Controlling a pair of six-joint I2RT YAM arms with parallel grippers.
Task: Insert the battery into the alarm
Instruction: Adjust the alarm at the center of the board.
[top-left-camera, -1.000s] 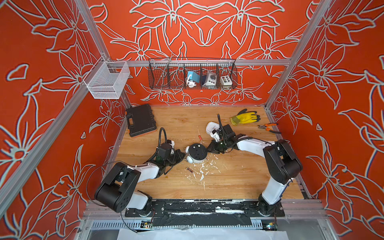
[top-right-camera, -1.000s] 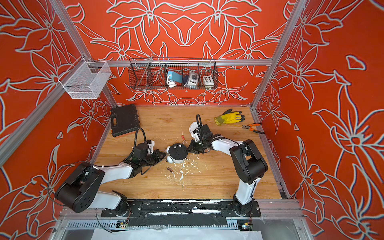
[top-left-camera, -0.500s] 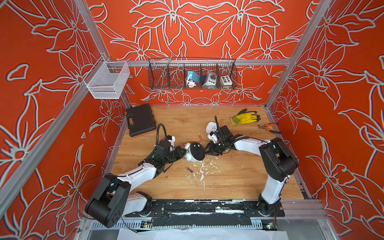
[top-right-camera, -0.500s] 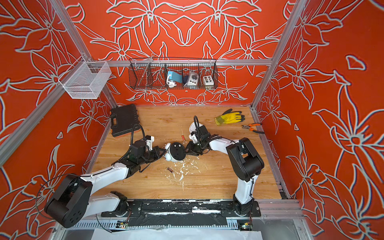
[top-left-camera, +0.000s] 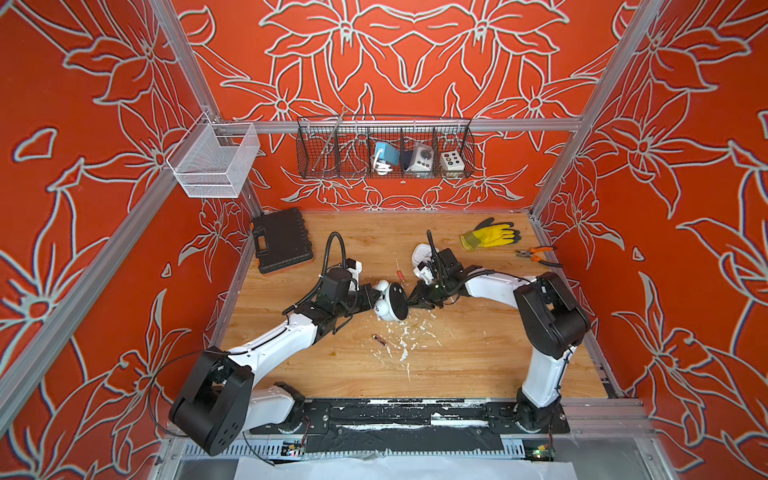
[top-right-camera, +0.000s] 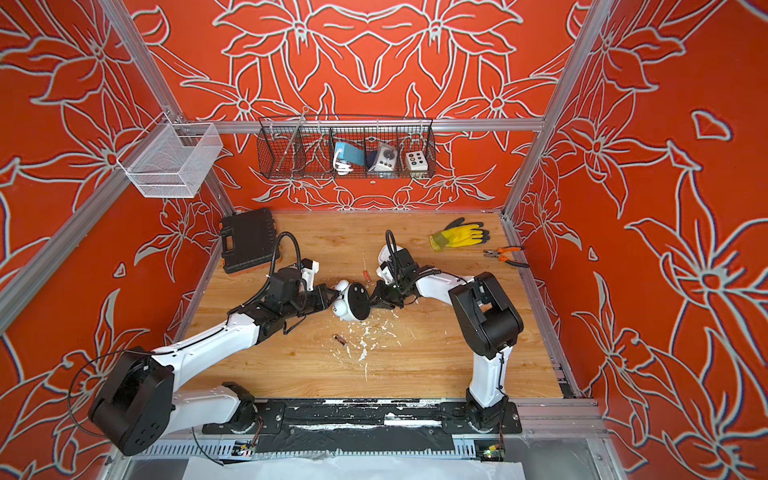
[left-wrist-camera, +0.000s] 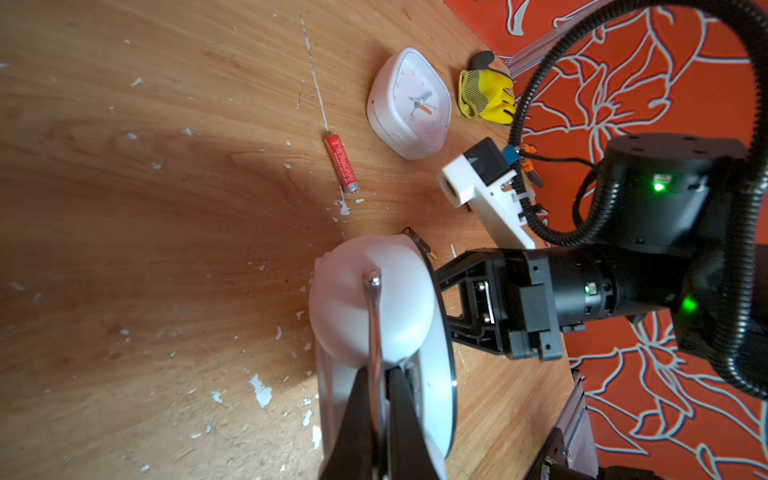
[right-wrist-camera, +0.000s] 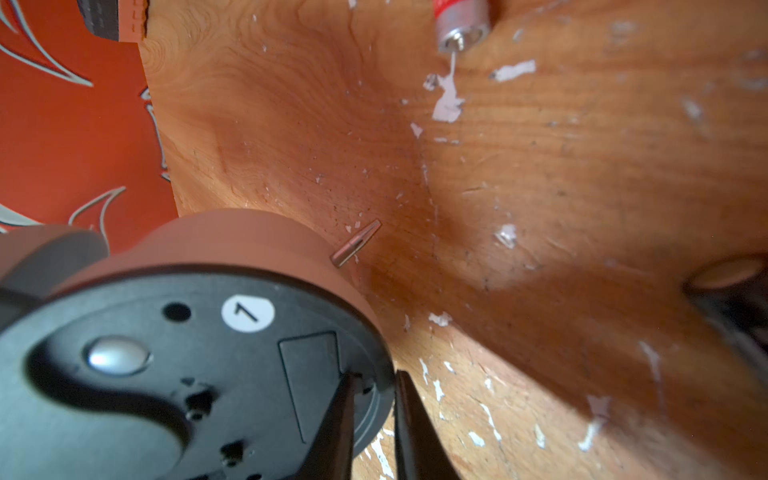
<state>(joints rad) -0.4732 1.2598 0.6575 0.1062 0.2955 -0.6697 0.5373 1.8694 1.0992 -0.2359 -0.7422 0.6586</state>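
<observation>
Only the right wrist view shows the alarm (right-wrist-camera: 137, 386) sticker (right-wrist-camera: 248, 313).

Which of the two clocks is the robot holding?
The round twin-bell clock, its handle pinched by the left gripper; the square white clock lies apart, ungripped.

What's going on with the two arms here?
The left arm holds the round alarm clock on edge. The left gripper is shut on its metal handle; the right gripper is at the edge of the closed battery cover. A red battery and a dark battery lie loose on the table.
</observation>
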